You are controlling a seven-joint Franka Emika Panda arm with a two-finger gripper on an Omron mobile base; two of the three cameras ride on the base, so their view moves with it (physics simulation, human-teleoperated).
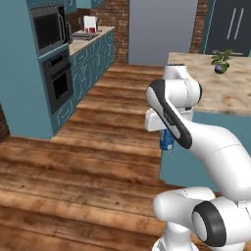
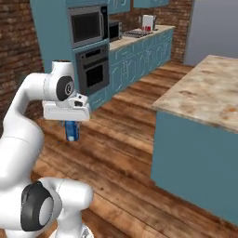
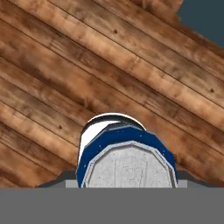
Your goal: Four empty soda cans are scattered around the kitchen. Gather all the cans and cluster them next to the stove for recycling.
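The white arm's two-finger gripper (image 2: 71,124) points down and is clenched on a small blue cylindrical soda can (image 2: 71,130), which hangs upright in the air over the brown wooden plank floor (image 1: 73,162), touching nothing else. In the hand view the blue soda can (image 3: 126,157) sits right under the hand, its silver top toward the camera, with floor planks and a corner of the teal island beyond it. From the left base view the can (image 1: 167,140) shows as a blue sliver beside the arm's dark-trimmed forearm.

Close on the right stands a teal kitchen island with a mottled beige stone top (image 2: 209,97); its teal side panel (image 2: 195,162) is near the held can but apart from it. A small green potted plant in a blue pot (image 1: 221,62) stands on the far part of the island top.

On the far left runs a teal cabinet wall holding a built-in black wall oven (image 2: 93,69) with a microwave (image 2: 87,26) above it. Beyond them a light counter (image 1: 88,40) carries a white boxy appliance (image 1: 90,23) and a small red thing (image 2: 148,29), too small to identify. Open floor lies between the arm and these cabinets.
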